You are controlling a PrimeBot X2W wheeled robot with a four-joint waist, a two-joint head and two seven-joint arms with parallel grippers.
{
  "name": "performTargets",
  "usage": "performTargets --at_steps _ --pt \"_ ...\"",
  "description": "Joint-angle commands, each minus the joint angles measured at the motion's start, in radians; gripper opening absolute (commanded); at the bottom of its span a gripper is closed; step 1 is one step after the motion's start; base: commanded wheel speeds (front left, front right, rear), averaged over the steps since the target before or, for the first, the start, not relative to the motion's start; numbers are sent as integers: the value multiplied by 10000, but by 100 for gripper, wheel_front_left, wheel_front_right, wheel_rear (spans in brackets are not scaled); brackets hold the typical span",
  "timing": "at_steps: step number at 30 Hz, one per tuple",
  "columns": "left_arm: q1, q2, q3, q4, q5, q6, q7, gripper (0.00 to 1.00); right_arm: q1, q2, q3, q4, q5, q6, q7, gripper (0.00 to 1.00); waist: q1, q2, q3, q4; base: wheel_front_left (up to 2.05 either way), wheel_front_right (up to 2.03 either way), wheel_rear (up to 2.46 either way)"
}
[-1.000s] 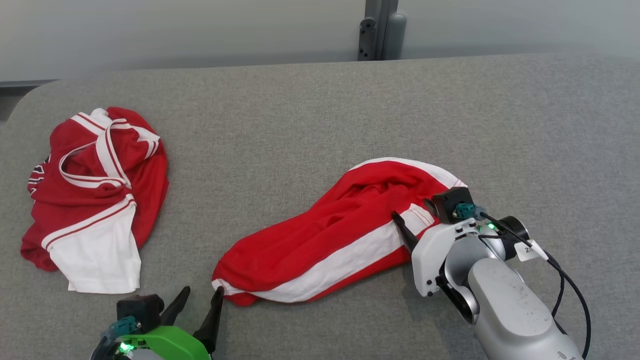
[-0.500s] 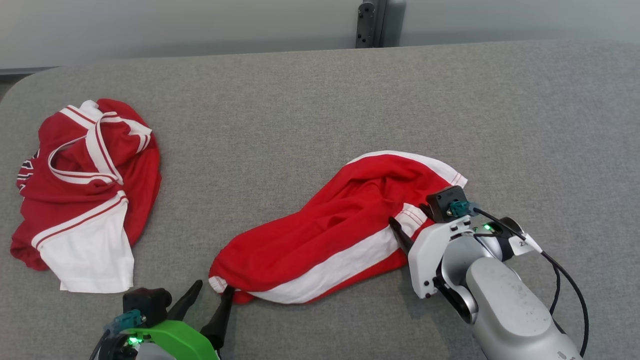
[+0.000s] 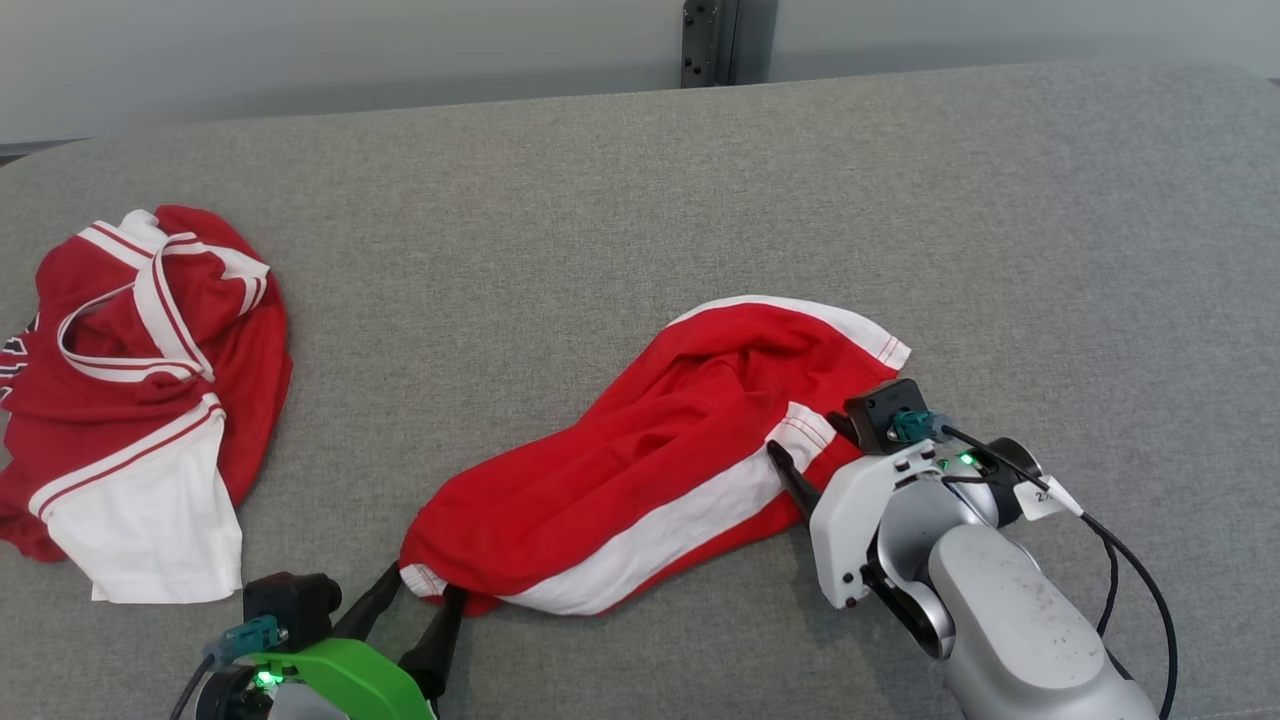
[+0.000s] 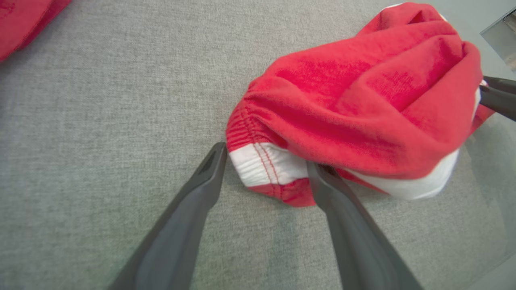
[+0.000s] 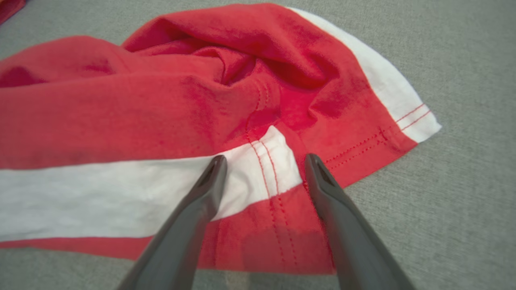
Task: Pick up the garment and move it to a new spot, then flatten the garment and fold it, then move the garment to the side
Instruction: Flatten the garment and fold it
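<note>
The garment (image 3: 650, 450) is a red piece with a white stripe, lying crumpled and stretched slantwise across the middle of the grey table. My left gripper (image 3: 420, 590) is open at its near left end. In the left wrist view its fingertips (image 4: 213, 157) straddle the white hemmed corner of the garment (image 4: 363, 92). My right gripper (image 3: 810, 450) is open at the garment's right end. In the right wrist view the right gripper (image 5: 265, 160) stands over the white stripe's stitched end of the garment (image 5: 161, 100), with the fingers resting on the cloth.
A second red and white garment (image 3: 140, 400) lies bunched at the table's left edge. The grey fabric table (image 3: 600, 200) stretches bare behind and to the right. A dark post (image 3: 710, 40) stands behind the far edge, against a pale wall.
The head camera has shifted, sliding the whole picture left. My left gripper has edged right, so its fingers now straddle the garment's corner. The right gripper holds its place.
</note>
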Motion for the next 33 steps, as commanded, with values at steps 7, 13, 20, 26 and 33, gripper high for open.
performTargets --at_steps 7,13,20,26,33 --pt "-252 80 -107 42 -127 19 -45 100 82 -76 214 -192 48 -3 88 81 0 0 68 -93 0 0 0" --pt "-299 94 -215 97 -249 19 -76 91 86 -132 334 -226 103 -3 117 41 0 0 93 -106 0 0 0" --pt "-288 141 -252 168 -286 23 -150 68 113 -151 383 -240 83 -3 -9 40 0 0 52 -142 0 0 0" --pt "-209 179 -287 186 -334 36 -164 36 148 -173 380 -228 125 -3 -87 19 0 0 -4 -186 0 0 0" --pt "-190 209 -419 213 -485 33 -67 0 210 -167 314 -315 231 -3 -217 0 0 0 -47 -236 0 0 0"
